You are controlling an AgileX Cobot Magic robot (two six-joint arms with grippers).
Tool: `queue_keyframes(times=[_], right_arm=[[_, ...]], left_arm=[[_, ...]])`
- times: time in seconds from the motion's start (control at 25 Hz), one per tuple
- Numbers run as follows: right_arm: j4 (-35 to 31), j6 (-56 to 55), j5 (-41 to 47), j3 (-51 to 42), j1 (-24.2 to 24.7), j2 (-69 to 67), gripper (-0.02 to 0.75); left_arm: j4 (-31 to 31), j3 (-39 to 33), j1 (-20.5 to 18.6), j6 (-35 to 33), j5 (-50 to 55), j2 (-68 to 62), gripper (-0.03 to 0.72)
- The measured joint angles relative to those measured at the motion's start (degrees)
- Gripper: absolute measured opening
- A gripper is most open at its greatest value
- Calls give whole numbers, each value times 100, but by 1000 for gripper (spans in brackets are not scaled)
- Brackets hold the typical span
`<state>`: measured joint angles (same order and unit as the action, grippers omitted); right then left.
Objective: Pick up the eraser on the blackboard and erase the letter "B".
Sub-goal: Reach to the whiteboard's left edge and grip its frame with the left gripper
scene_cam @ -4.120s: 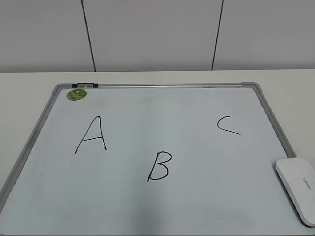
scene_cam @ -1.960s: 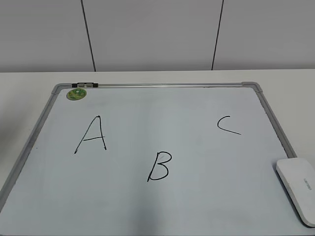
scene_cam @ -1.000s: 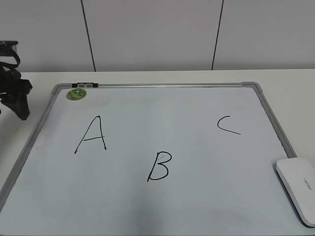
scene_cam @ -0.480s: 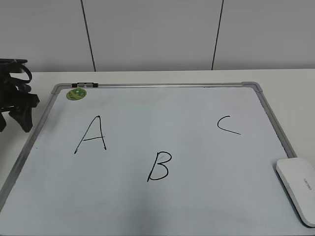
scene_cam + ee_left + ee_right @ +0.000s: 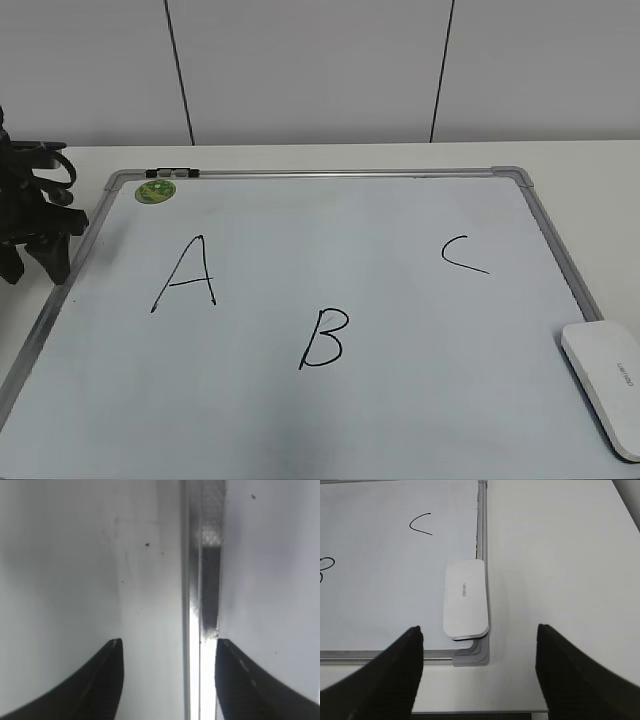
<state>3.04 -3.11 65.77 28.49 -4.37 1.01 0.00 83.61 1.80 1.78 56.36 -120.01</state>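
Between the spread jaws of the right gripper [image 5: 479,652], seen from the right wrist view, lies the eraser [image 5: 465,599], a flat white rounded block with small grey lettering. It rests on the near right corner of the blackboard [image 5: 380,590], its long side along the silver-grey frame and one end slightly overhanging the rounded corner. Both jaws hang apart from it, one on each side, nothing held. Farther ahead of those jaws a curved black "C" [image 5: 420,523] is written on the white surface, and at the left edge of that view part of the letter "B" [image 5: 325,566] shows.

From the exterior view, the eraser [image 5: 604,385] sits at the lower right of the blackboard [image 5: 400,400]. The letter "B" [image 5: 324,338] stands in the lower middle, complete and dark, well apart from the eraser. An "A" [image 5: 186,273] is to its left and farther back, the "C" [image 5: 464,255] to its right. A round green magnet [image 5: 155,190] sticks near the far left corner.

The left gripper [image 5: 35,262] hangs over the white bench [image 5: 300,155] at the board's left frame. In the left wrist view its jaws [image 5: 169,652] are also spread and empty, with the frame running between them.
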Motion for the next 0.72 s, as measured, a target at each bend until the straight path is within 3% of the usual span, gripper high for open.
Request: queue_keyframes(times=[0.64,0.72], right_arm=[[0,0,0,0,0,0,521],[0,0,0,0,0,0,521]], left_arm=[[-34,51,0,0,-68,-280,405],[-80,51,0,0,-68,-290,374]])
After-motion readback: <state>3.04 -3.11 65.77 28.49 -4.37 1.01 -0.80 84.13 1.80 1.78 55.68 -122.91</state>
